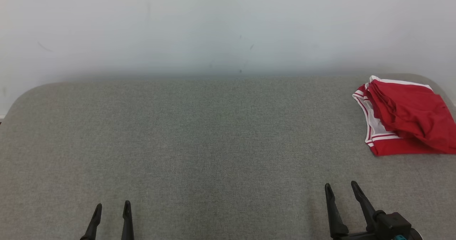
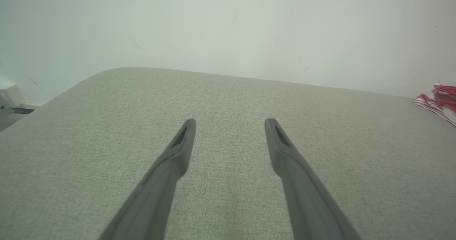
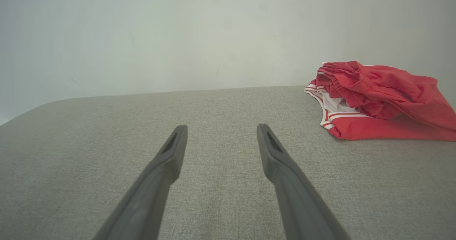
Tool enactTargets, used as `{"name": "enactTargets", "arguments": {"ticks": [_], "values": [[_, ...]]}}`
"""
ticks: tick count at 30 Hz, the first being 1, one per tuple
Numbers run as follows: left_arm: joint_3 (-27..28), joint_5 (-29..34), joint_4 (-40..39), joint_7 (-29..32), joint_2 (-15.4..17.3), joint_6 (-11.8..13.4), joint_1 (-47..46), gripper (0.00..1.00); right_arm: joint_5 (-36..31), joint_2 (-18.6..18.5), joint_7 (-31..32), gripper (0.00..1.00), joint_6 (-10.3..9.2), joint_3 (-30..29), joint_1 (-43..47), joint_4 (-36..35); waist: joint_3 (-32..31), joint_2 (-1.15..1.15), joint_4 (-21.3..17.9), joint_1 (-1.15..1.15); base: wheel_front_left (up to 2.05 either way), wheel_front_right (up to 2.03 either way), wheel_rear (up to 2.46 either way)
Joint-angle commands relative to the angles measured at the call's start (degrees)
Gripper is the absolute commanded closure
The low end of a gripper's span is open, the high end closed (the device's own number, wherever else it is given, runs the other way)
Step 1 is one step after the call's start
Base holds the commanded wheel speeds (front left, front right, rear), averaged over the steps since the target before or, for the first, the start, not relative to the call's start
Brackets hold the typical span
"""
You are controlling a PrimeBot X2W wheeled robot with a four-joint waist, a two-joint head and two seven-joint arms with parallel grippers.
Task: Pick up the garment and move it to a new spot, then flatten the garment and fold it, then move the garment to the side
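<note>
Red crumpled garment [image 1: 406,117] on woven grey table [image 1: 199,136].

**Figure.** We read this as a plain test area for handling cloth, though we cannot say in what kind of building. A broad padded surface [image 1: 213,143] covered in grey woven fabric, with rounded corners, stands against a plain pale wall [image 1: 228,26] marked by a few dark scuffs [image 1: 251,46]. A small white fitting [image 2: 10,97] sits beside its left edge. A red-and-white garment [image 1: 406,115] lies near its far right corner.
</note>
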Motion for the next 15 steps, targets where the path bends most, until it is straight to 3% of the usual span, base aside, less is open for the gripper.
{"name": "enactTargets", "arguments": {"ticks": [1,12,13,15], "values": [[0.2,0.0,0.1,-0.2,-0.1,-0.1,-0.3,0.0,0.3,0.2,-0.2,0.0,-0.12,0.1,0.4,0.1,0.0,0.0,0.0,0.0,0.0,0.0,0.0],[0.8,-1.5,0.3,-0.2,-0.1,-0.4,-0.6,0.0,0.4,0.2,-0.2,0.0,-0.12,0.2,0.5,0.2,0.2,0.0,0.2,0.0,0.0,0.0,0.0],[0.6,-1.3,0.4,0.0,0.0,-0.3,-0.1,1.0,0.2,0.0,0.0,1.0,0.01,0.1,0.2,0.2,0.2,0.0,0.2,0.0,0.0,0.0,0.0],[0.6,-1.4,1.4,0.1,-0.1,-0.2,0.2,1.0,0.4,0.0,0.2,1.0,0.01,0.2,0.6,1.1,0.2,0.0,0.2,0.0,0.0,0.0,0.0]]}}
